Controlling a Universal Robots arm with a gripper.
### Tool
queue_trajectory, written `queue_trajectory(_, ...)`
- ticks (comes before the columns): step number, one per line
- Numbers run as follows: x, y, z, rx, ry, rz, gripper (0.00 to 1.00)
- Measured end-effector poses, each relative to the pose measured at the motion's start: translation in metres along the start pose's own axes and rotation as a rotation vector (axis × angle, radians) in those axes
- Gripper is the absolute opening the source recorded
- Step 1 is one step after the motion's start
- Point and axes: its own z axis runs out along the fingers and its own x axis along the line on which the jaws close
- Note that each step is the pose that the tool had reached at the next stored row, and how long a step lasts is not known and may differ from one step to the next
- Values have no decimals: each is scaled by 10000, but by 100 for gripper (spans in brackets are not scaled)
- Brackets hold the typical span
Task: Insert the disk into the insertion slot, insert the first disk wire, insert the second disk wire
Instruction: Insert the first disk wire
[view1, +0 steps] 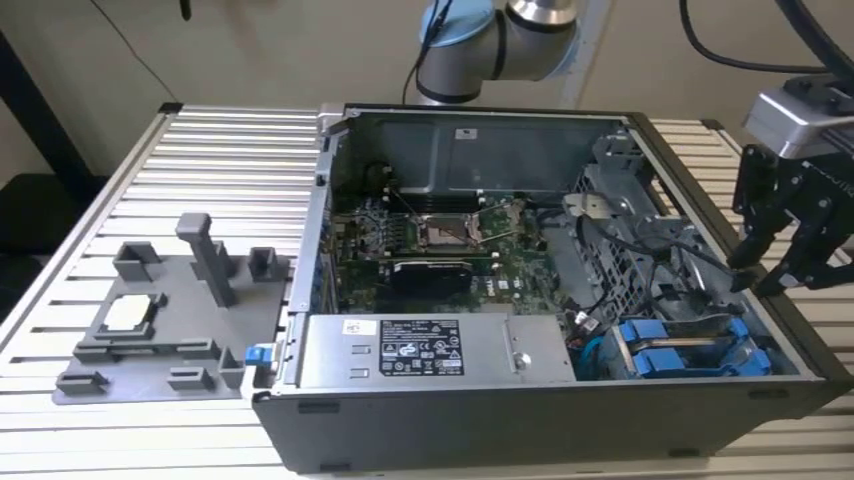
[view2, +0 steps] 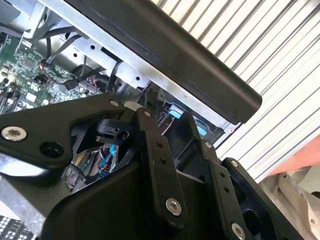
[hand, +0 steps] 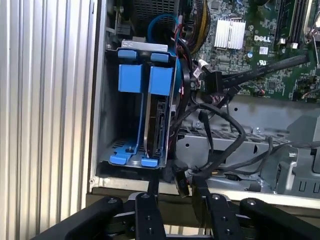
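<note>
Ok, exterior view, left to right: grey fixture plate on the desk, then open PC case. Disk sits edge-on in the insertion slot; black cables tangle just beside it. Pincer hangs over the case's right wall, tips down, fingers apart.

We're looking at a robotics lab, folks, a test bench set up for machine work. An open computer case lies on a ribbed metal table, its circuit board bared. Behind the case rises a robot arm (blue-capped joint and all). Beside the case sits a grey fixture plate, and black cables loop inside the case.
</note>
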Motion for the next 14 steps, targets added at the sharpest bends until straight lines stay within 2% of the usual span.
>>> queue_trajectory(5,-26,55,37,84,5,-120,40)
queue_trajectory(14,-26,41,38,86,9,-244,40)
